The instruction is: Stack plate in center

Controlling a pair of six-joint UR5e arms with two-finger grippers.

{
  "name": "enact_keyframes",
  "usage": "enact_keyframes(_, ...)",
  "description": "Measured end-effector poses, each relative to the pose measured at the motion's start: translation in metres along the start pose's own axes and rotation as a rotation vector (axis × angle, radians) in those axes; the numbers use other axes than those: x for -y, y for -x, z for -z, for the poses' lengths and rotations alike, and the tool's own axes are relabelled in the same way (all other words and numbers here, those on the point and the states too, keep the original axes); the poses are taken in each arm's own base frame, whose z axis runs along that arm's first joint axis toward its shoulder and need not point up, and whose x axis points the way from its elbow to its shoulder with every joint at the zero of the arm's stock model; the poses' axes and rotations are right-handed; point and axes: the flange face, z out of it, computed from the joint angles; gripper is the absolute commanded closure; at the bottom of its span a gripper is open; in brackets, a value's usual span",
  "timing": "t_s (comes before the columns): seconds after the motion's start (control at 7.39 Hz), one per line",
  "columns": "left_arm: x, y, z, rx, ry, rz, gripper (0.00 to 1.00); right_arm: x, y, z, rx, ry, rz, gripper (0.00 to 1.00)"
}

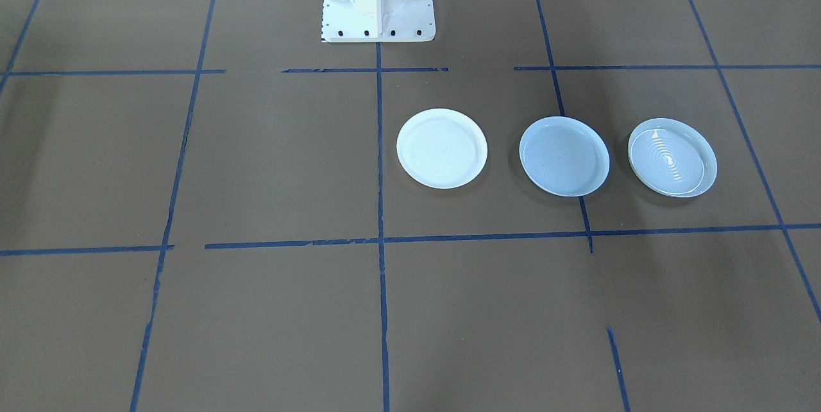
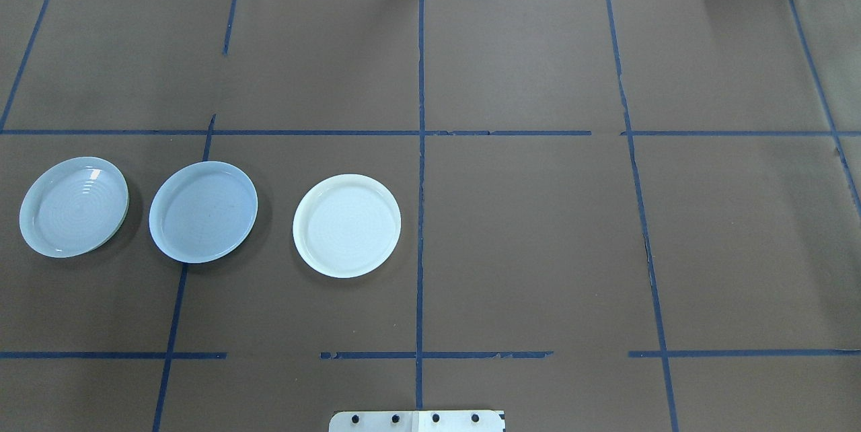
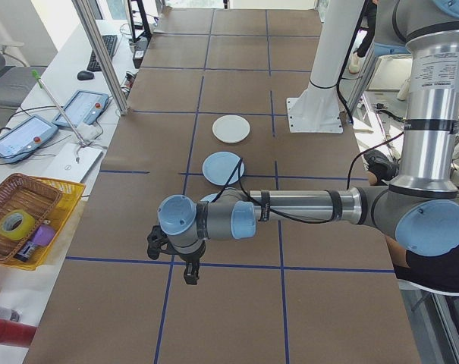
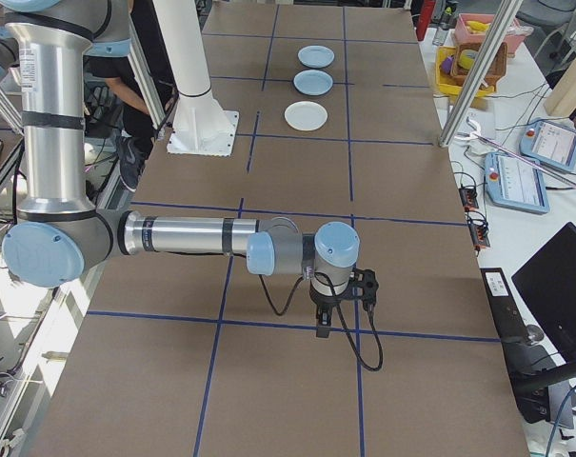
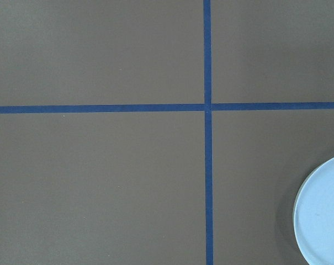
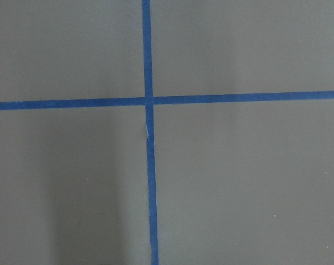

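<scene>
Three plates lie apart in a row on the bench (image 2: 538,230): the blue plate (image 2: 202,212) in the middle, a white plate (image 2: 346,225) on one side, and a ringed plate (image 2: 73,206) on the other. The left tool (image 3: 190,274) and right tool (image 4: 324,327) hang over bare bench, seen only from the sides; whether either is wide or narrow, I cannot tell.

Left gripper (image 3: 190,274) and right gripper (image 4: 323,327) point down from outstretched forearms (jaw state unclear)

Three plates lie in a row on the table's (image 2: 538,250) left half: ringed plate (image 2: 74,206), light blue plate (image 2: 203,211), white plate (image 2: 347,225). Each stands apart from its neighbour, though the gap between the ringed and blue plates looks narrow.
</scene>
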Motion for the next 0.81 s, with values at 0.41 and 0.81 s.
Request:
enact_keyframes(0.41,0.007,-0.008,0.006,-0.001,-0.037,-0.039,0.0,0.0,0.0,0.0,-0.001,0.0,-0.001,0.0)
enact_keyframes(0.81,0.017,-0.028,0.013,-0.032,-0.082,-0.101,0.0,0.0,0.0,0.0,0.0,0.0,-0.001,0.0)
